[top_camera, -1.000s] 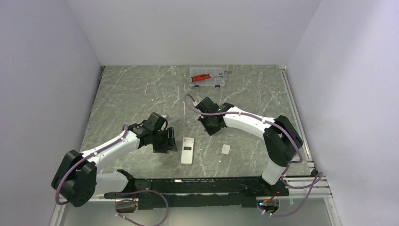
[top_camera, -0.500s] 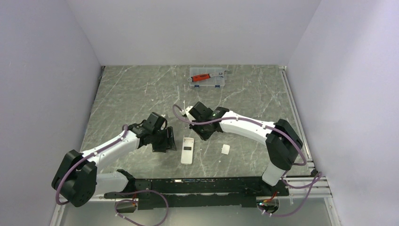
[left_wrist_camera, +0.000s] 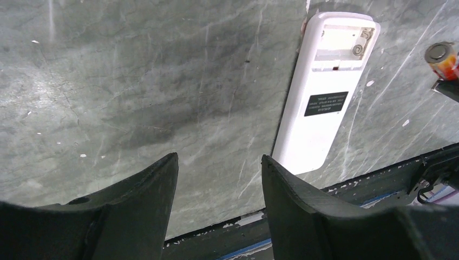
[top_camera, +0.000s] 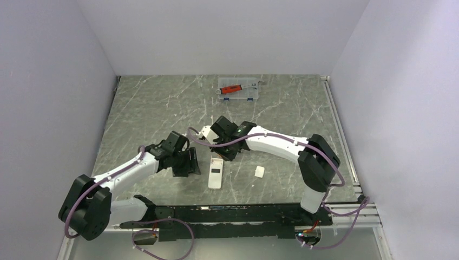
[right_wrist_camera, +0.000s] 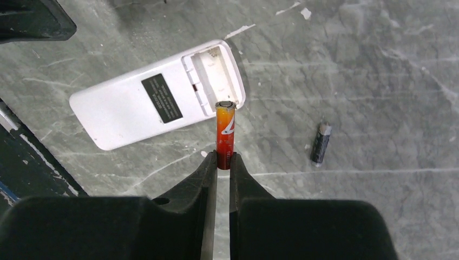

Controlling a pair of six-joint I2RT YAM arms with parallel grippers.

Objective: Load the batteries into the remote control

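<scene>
The white remote control (top_camera: 215, 173) lies back-up on the table, its battery recess open at the far end; it also shows in the left wrist view (left_wrist_camera: 325, 92) and in the right wrist view (right_wrist_camera: 157, 100). My right gripper (right_wrist_camera: 223, 160) is shut on a red-orange battery (right_wrist_camera: 225, 132), held just off the open recess (right_wrist_camera: 214, 70). The battery's tip shows in the left wrist view (left_wrist_camera: 443, 57). A second battery (right_wrist_camera: 320, 143), dark, lies on the table to the right. My left gripper (left_wrist_camera: 219, 162) is open and empty, just left of the remote.
A small white square piece (top_camera: 259, 171) lies right of the remote. A clear plastic case (top_camera: 238, 90) with a red-handled tool stands at the back. The black rail (top_camera: 233, 214) runs along the table's near edge.
My right arm has swung left and nearer with the battery, from behind the remote to its far end. My left gripper has shifted slightly left.
</scene>
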